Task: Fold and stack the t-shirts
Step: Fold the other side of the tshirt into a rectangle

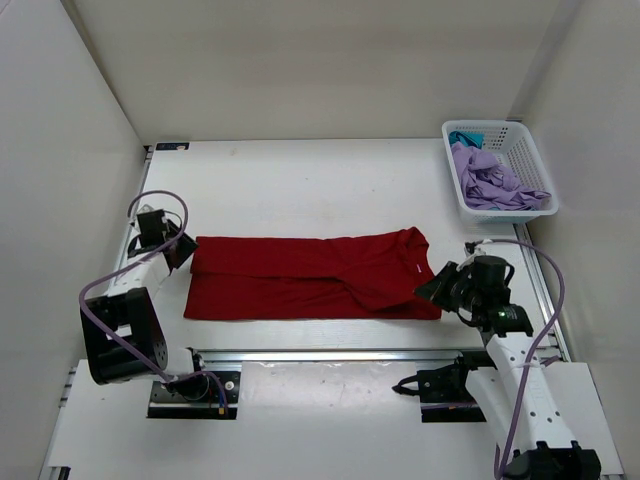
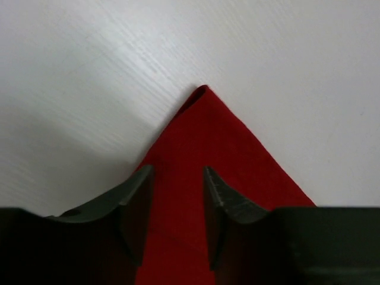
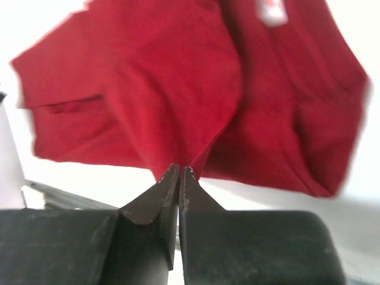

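Note:
The dark red t-shirt (image 1: 310, 275) lies flat across the middle of the table as a long folded band. My left gripper (image 1: 183, 250) is at the band's left end. In the left wrist view this gripper (image 2: 178, 171) is open, its fingers over the red cloth (image 2: 208, 136), whose pointed corner lies beyond their tips. My right gripper (image 1: 440, 285) sits at the shirt's right edge. The right wrist view shows it (image 3: 180, 168) shut, with a fold of the red shirt (image 3: 166, 83) running down into its tips. A lavender t-shirt (image 1: 490, 180) and a teal one (image 1: 462, 136) lie crumpled in the basket.
The white lattice basket (image 1: 500, 125) stands at the far right corner of the table. White walls enclose the table on three sides. A metal rail (image 1: 330, 355) runs along the near edge just in front of the shirt.

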Controlling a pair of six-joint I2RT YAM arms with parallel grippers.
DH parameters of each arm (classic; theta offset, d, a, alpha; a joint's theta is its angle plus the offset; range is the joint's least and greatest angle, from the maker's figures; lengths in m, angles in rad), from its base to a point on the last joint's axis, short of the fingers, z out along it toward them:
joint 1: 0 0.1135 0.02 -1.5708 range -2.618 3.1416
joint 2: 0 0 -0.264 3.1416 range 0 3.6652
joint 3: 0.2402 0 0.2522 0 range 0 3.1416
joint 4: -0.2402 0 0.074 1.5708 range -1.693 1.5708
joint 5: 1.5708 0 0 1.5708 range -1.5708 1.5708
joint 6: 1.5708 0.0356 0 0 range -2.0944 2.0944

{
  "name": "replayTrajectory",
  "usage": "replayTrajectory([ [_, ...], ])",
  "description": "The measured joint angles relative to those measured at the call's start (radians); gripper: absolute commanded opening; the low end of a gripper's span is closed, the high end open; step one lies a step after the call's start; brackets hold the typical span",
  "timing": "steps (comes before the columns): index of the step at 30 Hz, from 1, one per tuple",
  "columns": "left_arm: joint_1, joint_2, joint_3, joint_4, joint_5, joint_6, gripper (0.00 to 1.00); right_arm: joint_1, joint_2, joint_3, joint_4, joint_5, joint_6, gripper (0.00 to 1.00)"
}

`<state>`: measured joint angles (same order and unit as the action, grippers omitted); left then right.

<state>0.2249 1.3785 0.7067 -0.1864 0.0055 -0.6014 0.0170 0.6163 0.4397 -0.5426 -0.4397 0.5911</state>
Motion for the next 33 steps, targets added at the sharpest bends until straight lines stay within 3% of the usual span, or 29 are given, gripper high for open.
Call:
replayTrajectory([
  [7,0.043,-0.047,-0.051,0.004,0.028,-0.057,0.52,-0.034,0.035,-0.081,0.006,0.109,0.019,0.01],
  [11,-0.081,-0.153,-0.056,0.032,0.011,-0.058,0.5,-0.033,0.036,-0.081,0.034,0.168,0.019,0.18],
  [14,-0.207,-0.218,-0.057,0.059,0.01,-0.046,0.47,0.002,0.037,-0.075,0.026,0.21,0.013,0.2],
  [17,-0.294,-0.25,-0.066,0.071,0.02,-0.042,0.46,0.106,0.025,-0.019,-0.032,0.273,0.01,0.21],
  [20,-0.33,-0.274,-0.095,0.085,0.029,-0.045,0.45,0.206,0.024,0.075,-0.069,0.306,-0.005,0.01],
  [22,-0.356,-0.282,-0.108,0.087,0.028,-0.048,0.44,0.273,0.055,0.125,-0.06,0.306,-0.014,0.0],
  [28,-0.506,-0.265,-0.109,0.101,0.029,-0.042,0.41,0.713,0.338,0.139,0.054,0.352,-0.035,0.01],
  [30,-0.544,-0.262,-0.114,0.113,0.031,-0.042,0.41,0.778,0.458,0.147,0.08,0.338,-0.05,0.02],
  [33,-0.575,-0.253,-0.127,0.131,0.033,-0.043,0.41,0.8,0.579,0.163,0.119,0.348,-0.072,0.18],
])
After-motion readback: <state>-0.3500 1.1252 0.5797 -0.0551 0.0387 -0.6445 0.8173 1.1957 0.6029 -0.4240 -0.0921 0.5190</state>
